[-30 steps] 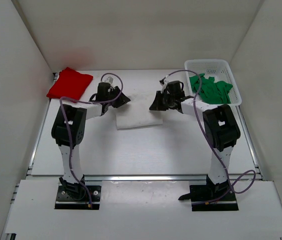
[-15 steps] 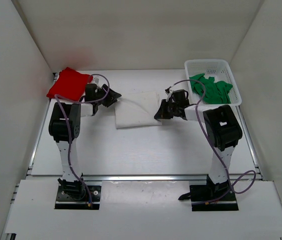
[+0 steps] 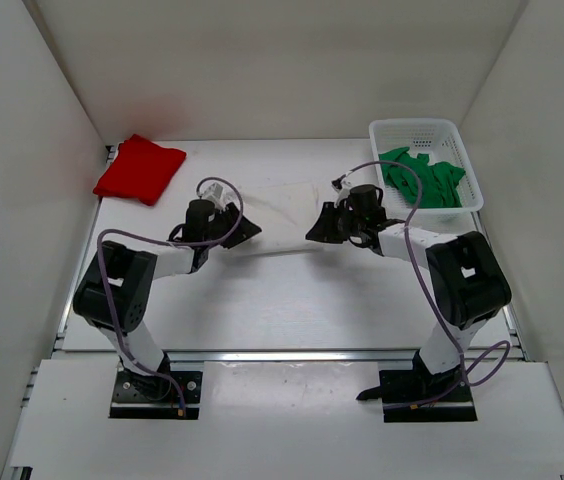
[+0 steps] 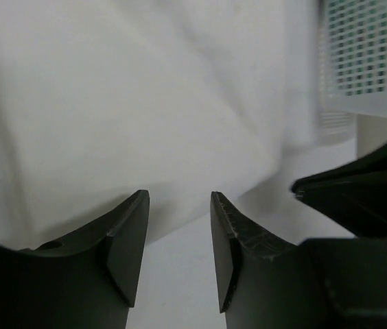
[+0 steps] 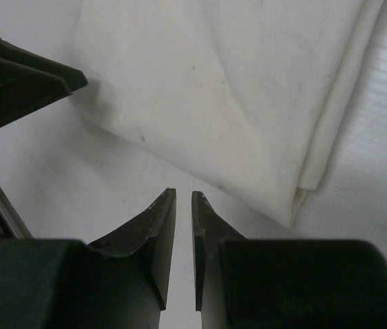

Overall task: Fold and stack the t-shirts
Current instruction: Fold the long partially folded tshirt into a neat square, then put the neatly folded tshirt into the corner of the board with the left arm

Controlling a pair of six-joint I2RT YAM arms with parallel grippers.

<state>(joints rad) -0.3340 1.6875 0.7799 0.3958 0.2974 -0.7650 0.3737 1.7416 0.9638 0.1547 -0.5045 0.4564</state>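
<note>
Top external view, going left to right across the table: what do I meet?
red t-shirt → left gripper → off-white t-shirt → right gripper → green t-shirt

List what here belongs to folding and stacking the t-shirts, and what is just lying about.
Belongs to the job:
red t-shirt, far left
off-white t-shirt, mid-table
green t-shirt, far right

Just lying about:
white mesh basket, which holds the green t-shirt
</note>
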